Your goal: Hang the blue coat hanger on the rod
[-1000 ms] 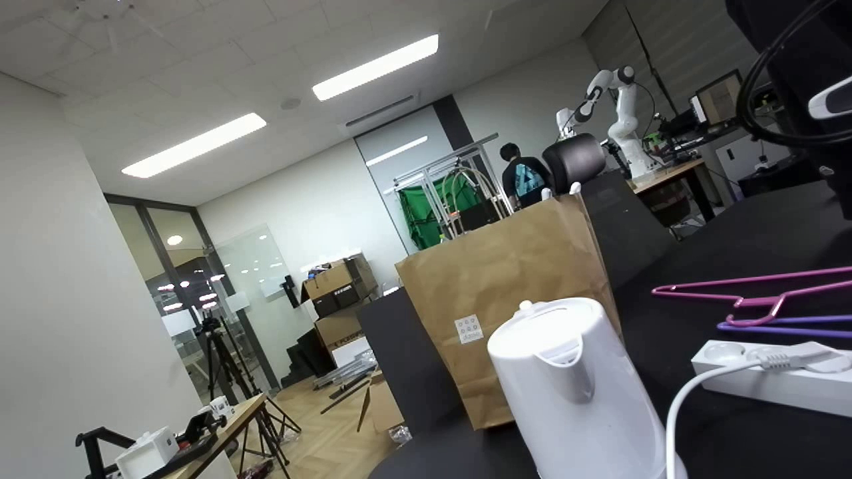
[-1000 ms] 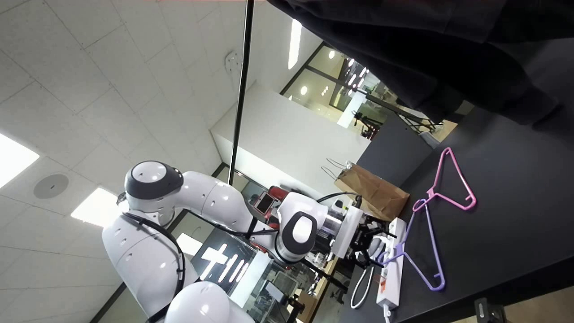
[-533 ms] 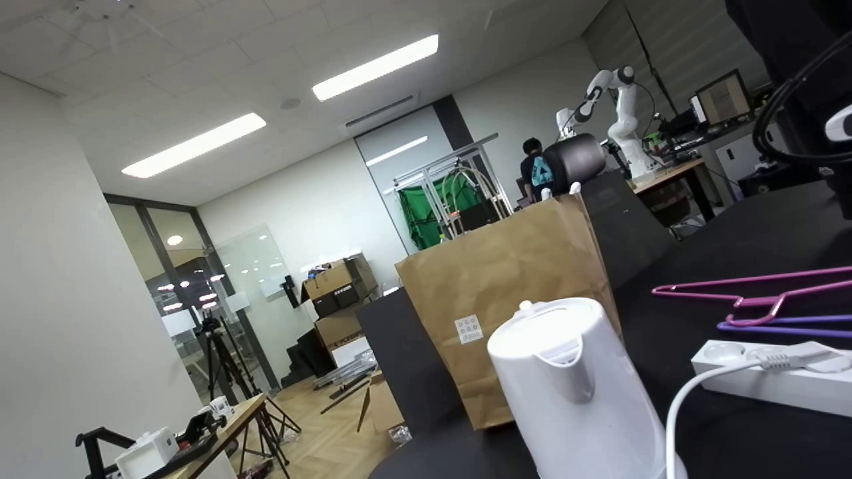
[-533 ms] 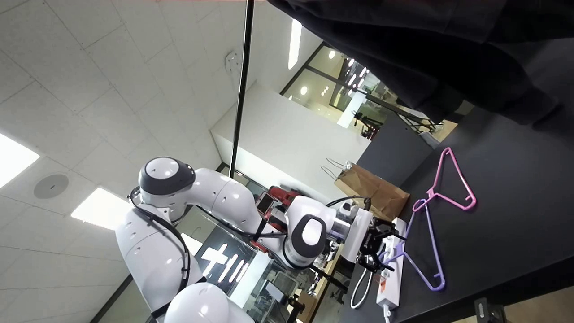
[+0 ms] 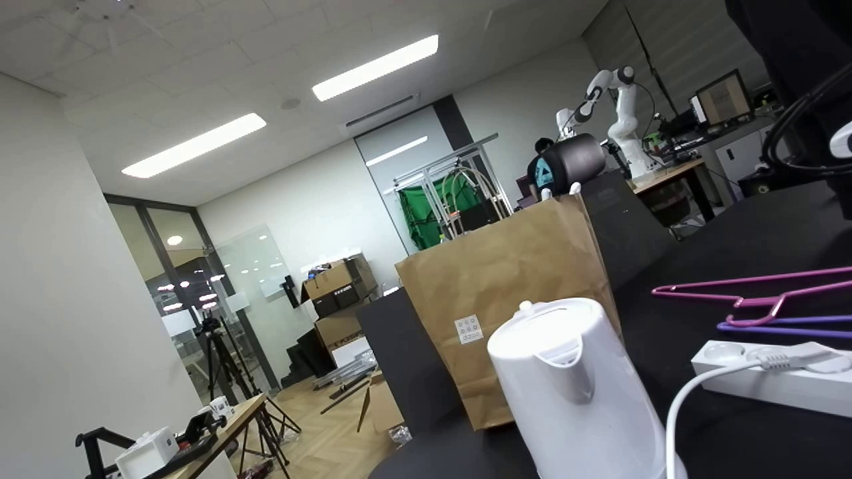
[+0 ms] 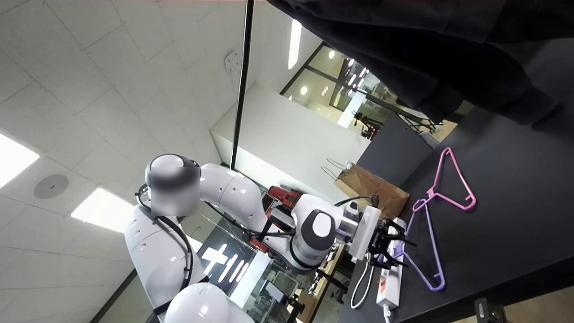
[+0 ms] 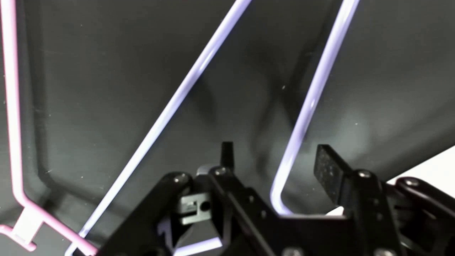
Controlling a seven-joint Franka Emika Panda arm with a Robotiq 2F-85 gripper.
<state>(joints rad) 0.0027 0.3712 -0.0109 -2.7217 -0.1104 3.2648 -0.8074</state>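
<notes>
In an exterior view stand one white plastic kettle (image 5: pixel 579 392) and one brown paper bag (image 5: pixel 506 286). In an exterior view, one thin bluish-violet triangular plastic hanger (image 6: pixel 433 242) and one pink triangular plastic hanger (image 6: pixel 462 175) lie overlapping on one black table (image 6: pixel 515 188). In the wrist view, the black gripper (image 7: pixel 277 164) is spread wide, empty, one bluish-violet bar showing between its two fingers (image 7: pixel 328 174).

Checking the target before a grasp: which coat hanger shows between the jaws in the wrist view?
The blue-violet coat hanger: one of its bars runs between the open jaws there. The pink coat hanger shows only outside them, at left.
</notes>
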